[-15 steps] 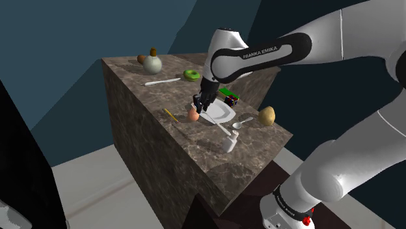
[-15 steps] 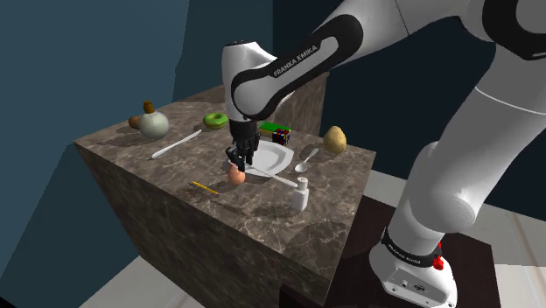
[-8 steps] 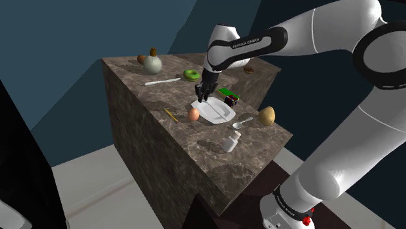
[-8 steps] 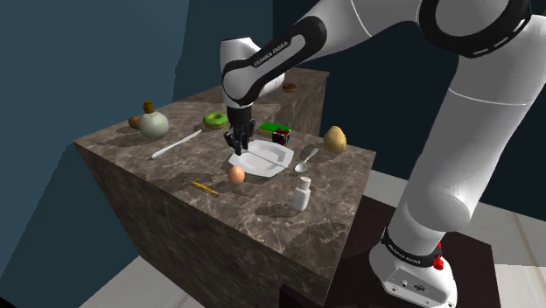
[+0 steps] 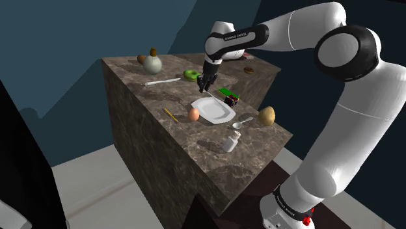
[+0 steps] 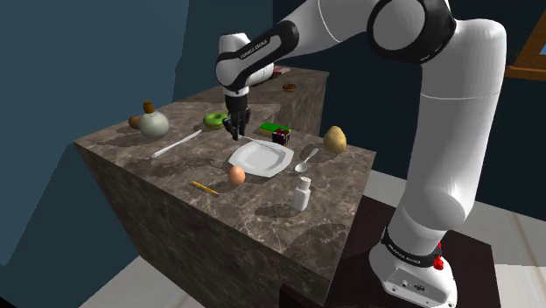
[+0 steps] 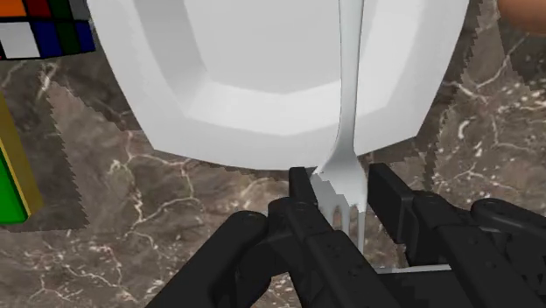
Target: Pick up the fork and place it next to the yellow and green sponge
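Your gripper (image 7: 343,185) pinches the fork (image 7: 347,105) at the tine end, w/ a black finger pressed on each side of the head. The tines point back toward the hand. The long axis runs straight away from the fingers, and the handle crosses over the white plate (image 7: 262,70) below. The fork is held up off the counter (image 5: 140,114), approx. above the plate's rim on the side toward the green ring (image 5: 191,74). The yellow and green sponge (image 5: 226,92) lies near, touching the colour cube (image 5: 233,100).

The surface is a dark brown marble block w/ pale veins. Also on it: egg (image 5: 194,114), yellow pencil (image 5: 170,115), spoon (image 5: 242,121), potato (image 5: 267,116), small white bottle (image 5: 230,141), round flask (image 5: 153,63) and a long white stick (image 5: 162,81). The room has dark blue walls and a pale floor (image 5: 97,175), w/ a black area at the shoulder view's left.
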Robot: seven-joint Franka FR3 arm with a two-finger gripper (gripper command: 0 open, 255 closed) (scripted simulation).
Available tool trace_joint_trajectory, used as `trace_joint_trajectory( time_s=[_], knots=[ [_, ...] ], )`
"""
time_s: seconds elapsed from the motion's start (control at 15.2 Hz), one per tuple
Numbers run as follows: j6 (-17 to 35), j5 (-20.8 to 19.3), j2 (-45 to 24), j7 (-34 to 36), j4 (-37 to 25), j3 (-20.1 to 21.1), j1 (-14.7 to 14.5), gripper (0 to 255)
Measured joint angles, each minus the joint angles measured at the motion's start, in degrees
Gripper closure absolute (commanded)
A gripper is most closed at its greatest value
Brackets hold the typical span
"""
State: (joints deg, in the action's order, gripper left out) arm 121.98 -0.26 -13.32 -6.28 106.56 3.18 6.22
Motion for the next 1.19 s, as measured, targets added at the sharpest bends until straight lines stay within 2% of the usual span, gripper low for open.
trace_joint_trajectory(
  time_s=[0.59,0.73,1.19],
  knots=[
    [-9.0,0.4,-17.5,-6.2,-26.5,-2.0,4.0,255],
    [-9.4,0.4,-19.4,-6.6,-28.8,-2.1,4.2,255],
    [-5.4,0.4,-21.3,-6.9,-26.7,-2.1,4.4,255]
  ],
)
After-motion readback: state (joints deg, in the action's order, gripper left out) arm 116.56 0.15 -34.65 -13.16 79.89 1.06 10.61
